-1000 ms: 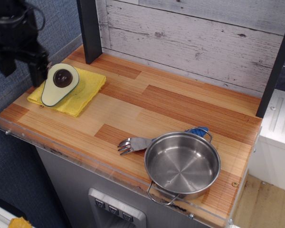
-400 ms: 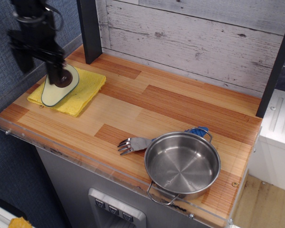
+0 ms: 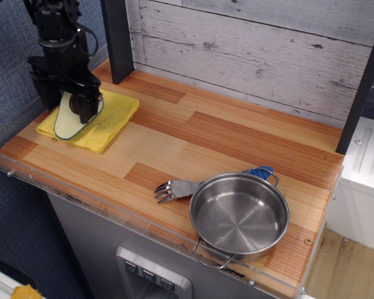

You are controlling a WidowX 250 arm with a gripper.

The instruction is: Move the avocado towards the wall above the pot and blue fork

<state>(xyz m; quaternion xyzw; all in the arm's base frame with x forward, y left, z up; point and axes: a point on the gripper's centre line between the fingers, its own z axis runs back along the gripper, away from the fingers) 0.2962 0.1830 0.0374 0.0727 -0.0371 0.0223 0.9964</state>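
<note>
The avocado (image 3: 67, 123) lies flat on a yellow cloth (image 3: 110, 120) at the table's far left. Its upper part and pit are hidden behind my gripper (image 3: 67, 103). The black gripper is open and low over the avocado, with one finger (image 3: 87, 107) on each side of its upper half. The steel pot (image 3: 239, 215) stands at the front right. The blue fork (image 3: 174, 188) lies just behind and left of it, its blue handle end (image 3: 260, 171) showing past the pot's far rim. The plank wall (image 3: 255, 53) runs along the back.
A black post (image 3: 117, 37) stands at the back left, close to the cloth. A blue fabric panel (image 3: 6, 81) closes the left side. A clear plastic lip (image 3: 81, 194) runs along the front edge. A second black post (image 3: 361, 93) stands at the right.
My gripper has moved right and down from the left edge and now sits over the avocado, covering its pit. The avocado, pot and fork have not moved.
</note>
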